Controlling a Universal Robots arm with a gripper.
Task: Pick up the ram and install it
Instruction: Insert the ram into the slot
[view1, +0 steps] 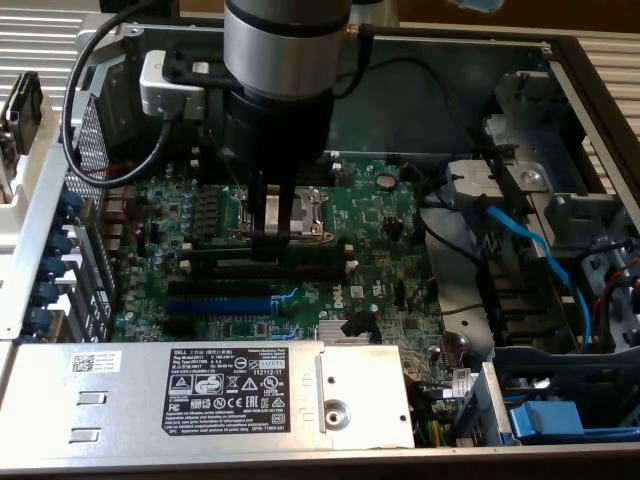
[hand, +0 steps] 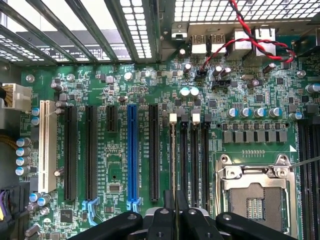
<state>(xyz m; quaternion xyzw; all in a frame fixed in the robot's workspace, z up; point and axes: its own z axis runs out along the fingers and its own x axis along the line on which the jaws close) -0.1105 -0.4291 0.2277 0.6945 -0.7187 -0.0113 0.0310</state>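
Where the ram sits: the long, narrow dark green circuit-board stick, the ram (hand: 173, 160), stands on edge in line with the outermost of the long black plastic memory slots (hand: 205, 160), the one nearest the blue plastic expansion slot (hand: 132, 150). It may be part-way into that slot or just above it; the edge-on view does not settle which.
Jaws: nearly together, clamped on the thin ram about mid-length, pointing straight down at the board.
Weight and stiffness: probably very light, and stiff along its length, so it should not sag in the grip.
Fragility: likely delicate, since chips and contacts would suffer from a hard squeeze or a twist.
Surface: the flat faces look smooth and could slip under a downward push.
Where to hold: by the two flat faces near the top edge, at the middle, so the load spreads evenly to both ends.
Case: the open grey metal computer case (view1: 430, 95) holds the green motherboard (hand: 112, 165).
Other slots: the remaining memory slots, the blue slot and the black expansion slots (hand: 90, 150) hold no cards.
Socket: the silver metal processor socket (hand: 255, 195) has no cooler over it.
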